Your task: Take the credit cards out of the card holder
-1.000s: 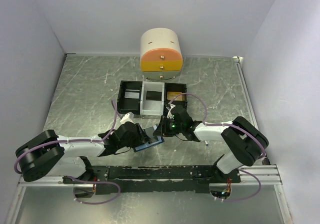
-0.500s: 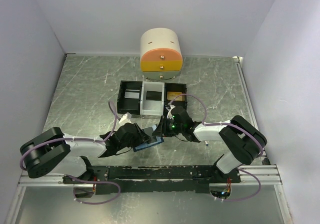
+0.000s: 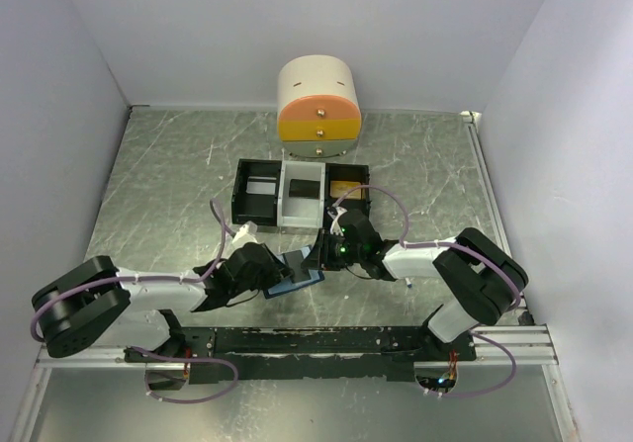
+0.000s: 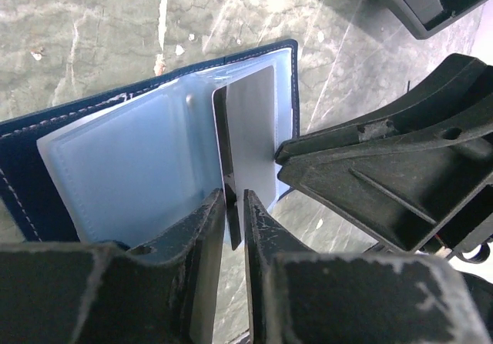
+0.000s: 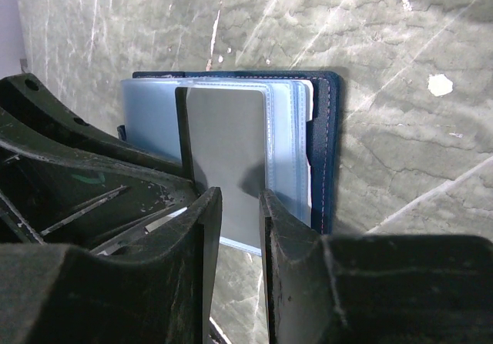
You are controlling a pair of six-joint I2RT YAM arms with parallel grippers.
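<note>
The card holder (image 3: 295, 284) lies open on the table between my grippers, light blue inside with a dark blue edge (image 4: 115, 167) (image 5: 327, 144). A grey credit card (image 4: 250, 128) (image 5: 227, 136) sticks partly out of a pocket. My left gripper (image 3: 280, 266) (image 4: 233, 205) is closing on the near edge of this card. My right gripper (image 3: 318, 257) (image 5: 240, 221) hangs over the holder's near edge with its jaws a little apart and nothing between them. Its black body (image 4: 385, 175) touches the card's right edge in the left wrist view.
A black-and-white three-compartment tray (image 3: 259, 197) stands just behind the grippers, with a tan-gold flat thing (image 3: 344, 187) in its right compartment. A round cream-and-orange drawer unit (image 3: 318, 111) stands at the back. Grey walls close in both sides.
My left arm has shifted a little to the left. The right arm and the holder have stayed in place.
</note>
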